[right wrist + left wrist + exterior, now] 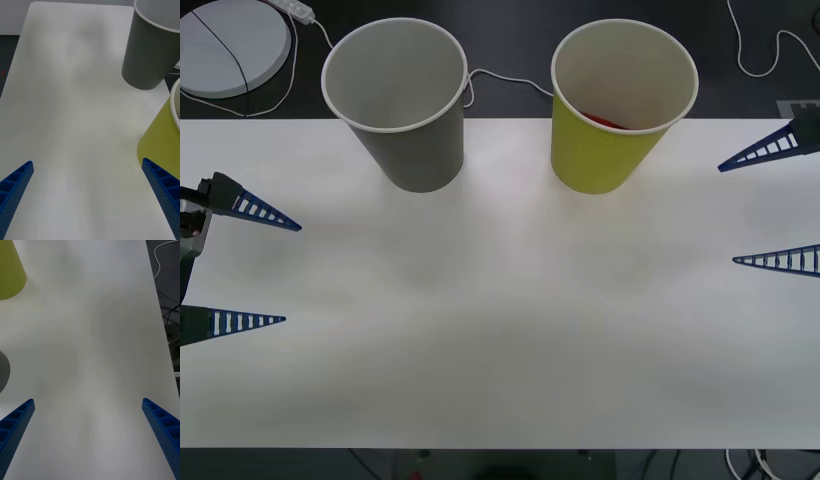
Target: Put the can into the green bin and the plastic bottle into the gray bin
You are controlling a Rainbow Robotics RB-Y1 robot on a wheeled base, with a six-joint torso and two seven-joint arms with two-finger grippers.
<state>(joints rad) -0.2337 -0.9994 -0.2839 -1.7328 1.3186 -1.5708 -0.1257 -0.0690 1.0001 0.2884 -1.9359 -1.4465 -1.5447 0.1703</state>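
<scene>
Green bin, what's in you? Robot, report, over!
Left tool open, left table edge. Right tool open, right edge. Red-orange can peeks inside yellow-green paper-cup bin. Gray paper-cup bin upright beside it. Nothing in the way.

The gray bin (402, 110), upper left of centre, is showing a white rim and pale inside. The green bin (605, 145), upper right, is showing yellow-green walls, a white rim and a sliver of orange-red, the can (605, 121), inside. Blue ribbed fingers (265, 213) are flanking the white table (500, 330).
</scene>
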